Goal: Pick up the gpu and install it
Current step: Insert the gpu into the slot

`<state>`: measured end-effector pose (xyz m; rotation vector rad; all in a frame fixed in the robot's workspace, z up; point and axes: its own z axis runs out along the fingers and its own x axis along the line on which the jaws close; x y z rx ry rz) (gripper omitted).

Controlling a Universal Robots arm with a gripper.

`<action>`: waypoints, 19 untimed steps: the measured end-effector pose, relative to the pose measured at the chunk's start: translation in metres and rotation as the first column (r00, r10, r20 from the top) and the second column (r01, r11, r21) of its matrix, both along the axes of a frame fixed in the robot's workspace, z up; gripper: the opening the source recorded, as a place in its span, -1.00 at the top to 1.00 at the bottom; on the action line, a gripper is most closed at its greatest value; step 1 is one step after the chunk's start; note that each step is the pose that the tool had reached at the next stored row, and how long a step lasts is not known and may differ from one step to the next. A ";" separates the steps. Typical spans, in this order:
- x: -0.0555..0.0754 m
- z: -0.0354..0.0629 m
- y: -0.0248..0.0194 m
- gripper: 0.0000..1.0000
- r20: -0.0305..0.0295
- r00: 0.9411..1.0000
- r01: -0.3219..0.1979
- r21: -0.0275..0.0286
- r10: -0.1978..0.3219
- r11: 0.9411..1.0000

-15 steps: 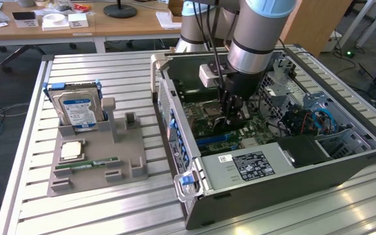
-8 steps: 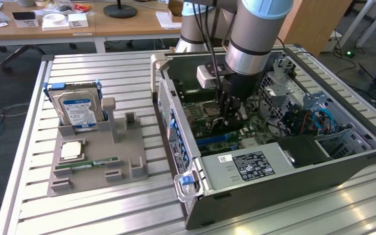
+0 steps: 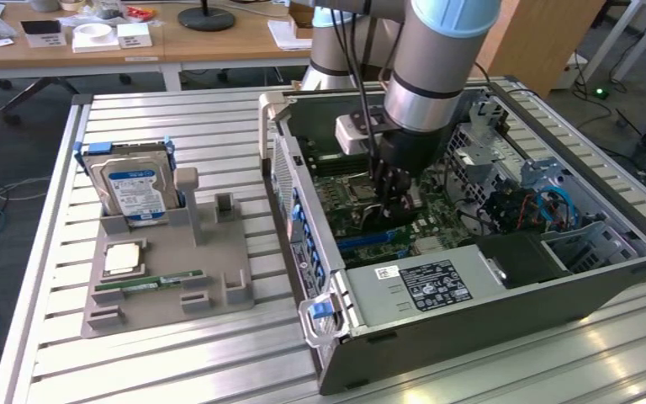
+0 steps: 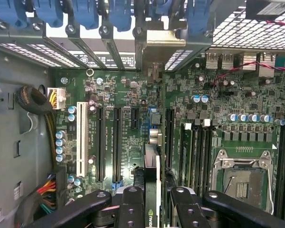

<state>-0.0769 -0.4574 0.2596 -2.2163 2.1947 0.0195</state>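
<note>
Where the table (image 3: 132, 370) nears its edge on the exterior view's left, a grey holder (image 3: 172, 252) carries the hard drive (image 3: 132, 181) and RAM stick (image 3: 149, 284). Toward the opposite edge lies the open computer case (image 3: 469, 328) — inside it, the fingers (image 4: 133, 209) stand partly closed, clamping the gpu (image 4: 151, 166) edge-on over the motherboard (image 4: 114, 137).
</note>
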 end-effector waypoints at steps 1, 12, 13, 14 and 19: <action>0.000 -0.0002 0.0001 0.47 0.000 1.000 0.000 0.000 0.000 1.000; -0.004 -0.0013 0.0012 0.47 0.000 1.000 0.000 0.000 0.000 1.000; -0.004 -0.0014 0.0013 0.47 0.000 1.000 0.000 0.000 0.000 1.000; -0.005 -0.0015 0.0013 0.47 0.000 1.000 0.000 0.000 0.000 1.000; -0.006 -0.0021 0.0014 0.47 0.000 1.000 0.000 0.000 0.000 1.000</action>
